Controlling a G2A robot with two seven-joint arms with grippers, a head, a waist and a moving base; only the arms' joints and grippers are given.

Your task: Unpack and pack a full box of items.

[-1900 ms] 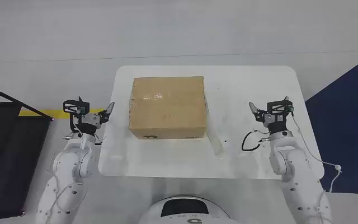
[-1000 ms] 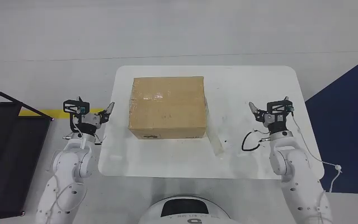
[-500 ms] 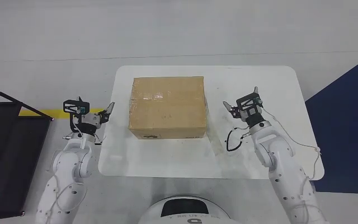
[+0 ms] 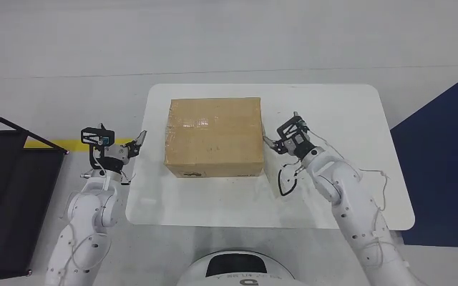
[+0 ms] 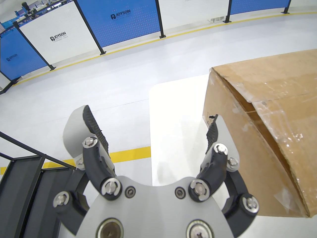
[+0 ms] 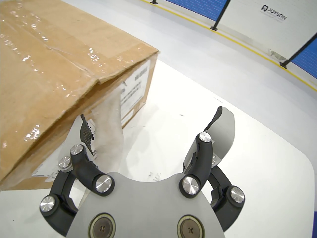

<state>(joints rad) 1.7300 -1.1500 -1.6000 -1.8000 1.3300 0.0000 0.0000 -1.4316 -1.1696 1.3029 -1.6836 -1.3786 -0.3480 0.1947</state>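
Box (image 4: pixel 215 136) (taped) between wide-open empty jaws; right jaws perhaps touching it, left jaws apart.

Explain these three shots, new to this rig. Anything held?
A two-armed robot at a white table. The top picture looks down from above its arms; the other two come from a camera on each wrist, showing that arm's own gripper. On the table stands one closed, taped cardboard box. The left gripper hangs open just off the table's edge beside the box. The right gripper is open too, close against the box's other side, by a loose strip of tape. Nothing is held.
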